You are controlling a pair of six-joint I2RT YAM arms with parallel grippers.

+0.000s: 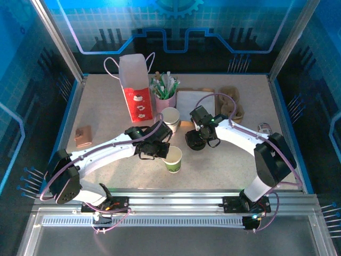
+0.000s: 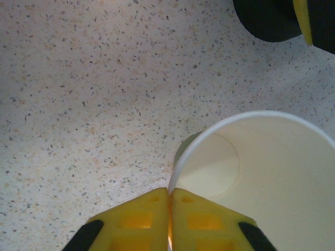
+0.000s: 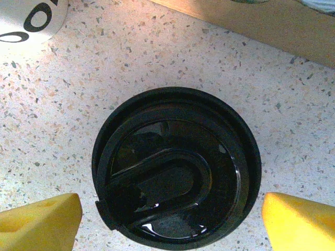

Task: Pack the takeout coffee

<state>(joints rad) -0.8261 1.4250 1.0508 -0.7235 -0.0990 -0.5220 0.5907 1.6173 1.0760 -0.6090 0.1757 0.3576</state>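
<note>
Cup [image 2: 272,178] partly out of frame

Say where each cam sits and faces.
Top external: above, behind the robot, facing down at the table; left arm, right arm show.
Left wrist: faces down; left gripper shut on the paper cup rim.
Right wrist: faces straight down at the black lid; open right gripper straddles it.
Shared: both wrist views catch the black lid.
</note>
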